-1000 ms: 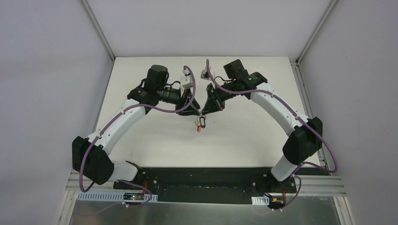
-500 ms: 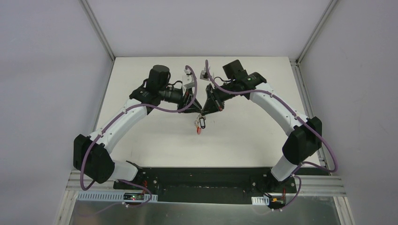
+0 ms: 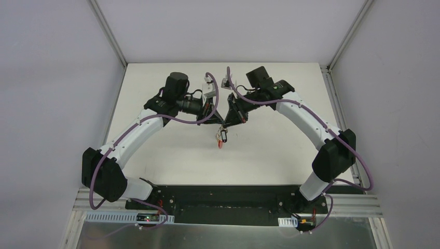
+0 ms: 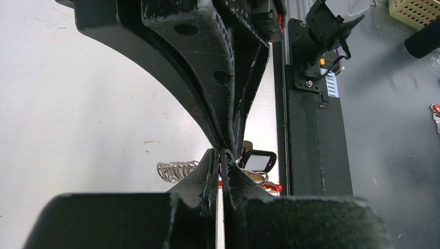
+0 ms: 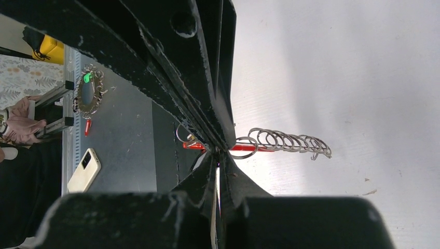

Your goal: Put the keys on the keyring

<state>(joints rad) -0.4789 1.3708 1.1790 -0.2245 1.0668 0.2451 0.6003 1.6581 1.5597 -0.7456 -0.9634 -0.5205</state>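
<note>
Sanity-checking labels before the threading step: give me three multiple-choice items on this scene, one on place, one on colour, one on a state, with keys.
1. Where is the keyring?
A) just below where the tips of the left gripper and the right gripper meet, near the middle of the table
B) at the far left corner
C) on the black base plate

2. What colour is the band beside the wire loops in the right wrist view?
A) blue
B) red
C) green

3. How do the left gripper's jaws stand?
A) wide open
B) out of view
C) shut

Key: 1 A, the top view shows the bunch right under the meeting tips. 2 B, a red strip runs along the loops. 3 C, the left wrist view shows its fingers pressed together with no gap.
</note>
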